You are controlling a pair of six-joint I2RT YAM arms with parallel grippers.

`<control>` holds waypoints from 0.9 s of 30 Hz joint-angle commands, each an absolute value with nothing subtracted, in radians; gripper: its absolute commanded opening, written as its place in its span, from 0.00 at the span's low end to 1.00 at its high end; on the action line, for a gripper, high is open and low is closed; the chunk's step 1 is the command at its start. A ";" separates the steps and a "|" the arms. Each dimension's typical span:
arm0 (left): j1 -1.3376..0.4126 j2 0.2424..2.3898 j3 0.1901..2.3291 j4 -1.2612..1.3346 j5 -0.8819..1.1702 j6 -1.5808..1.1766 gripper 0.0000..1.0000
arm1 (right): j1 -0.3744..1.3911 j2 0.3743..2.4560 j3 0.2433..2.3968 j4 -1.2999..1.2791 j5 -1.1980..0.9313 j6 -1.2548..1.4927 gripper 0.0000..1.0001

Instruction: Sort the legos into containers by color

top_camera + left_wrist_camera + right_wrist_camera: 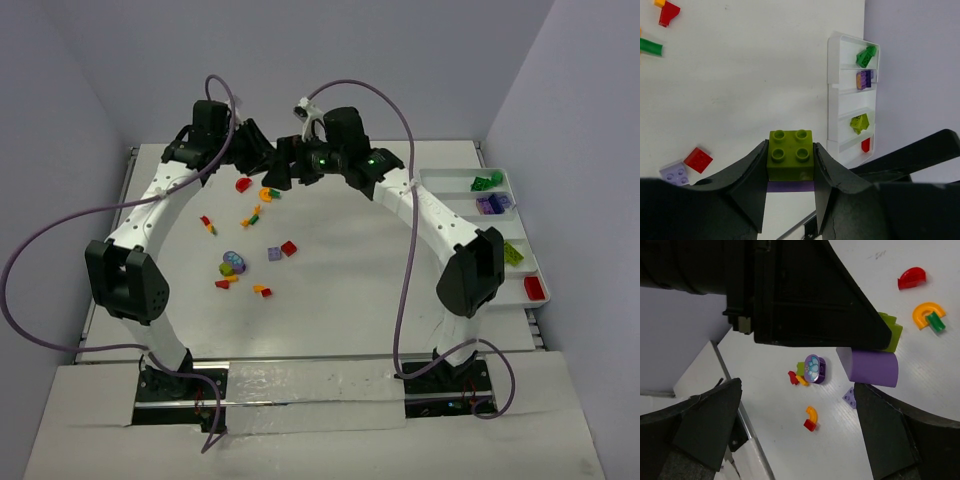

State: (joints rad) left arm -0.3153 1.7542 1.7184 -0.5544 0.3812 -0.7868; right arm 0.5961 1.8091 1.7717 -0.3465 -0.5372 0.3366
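Lime-green brick (790,152) atop a purple brick (872,367) sits clamped in the left gripper (790,162) near the table's (340,300) far edge; right gripper (796,390) gapes wide beside it. Loose legos (289,248) lie mid-table; white tray (844,99) lines the right edge

In the left wrist view the lime brick (791,155) in the left gripper (790,170) hides all but a thin strip of the purple block (790,186) beneath it. An orange piece (659,2) is cut by the top edge, a green bar (650,47) by the left edge, and the white tray's (834,90) near end disappears behind a dark arm part (920,155). In the right wrist view that gripper's dark body covers most of the lime brick and the block's upper edge, and from above the brick is too small and shadowed to pick out.
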 commanded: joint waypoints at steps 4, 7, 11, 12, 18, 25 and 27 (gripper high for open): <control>-0.320 1.726 1.717 -0.472 0.446 -0.852 0.00 | 0.601 1.854 1.869 -0.418 -0.319 0.314 0.95; -0.323 1.722 1.711 -0.469 0.452 -0.855 0.00 | 0.601 1.855 1.871 -0.434 -0.296 0.304 0.92; -0.324 1.720 1.703 -0.467 0.450 -0.850 0.00 | 0.601 1.845 1.851 -0.435 -0.295 0.301 0.91; -0.324 1.720 1.700 -0.466 0.453 -0.851 0.00 | 0.601 1.840 1.844 -0.429 -0.292 0.301 0.91; -0.325 1.713 1.657 -0.436 0.505 -0.880 0.00 | 0.601 1.848 1.855 -0.397 -0.288 0.297 0.70; -0.326 1.707 1.649 -0.429 0.513 -0.879 0.00 | 0.602 1.864 1.861 -0.392 -0.300 0.285 0.43; -0.325 1.709 1.656 -0.428 0.509 -0.875 0.00 | 0.602 1.861 1.850 -0.394 -0.313 0.283 0.39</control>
State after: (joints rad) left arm -0.3191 1.7520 1.6428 -0.4867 0.4828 -0.8639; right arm 0.5972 1.8561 1.8141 -0.4370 -0.2974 0.2983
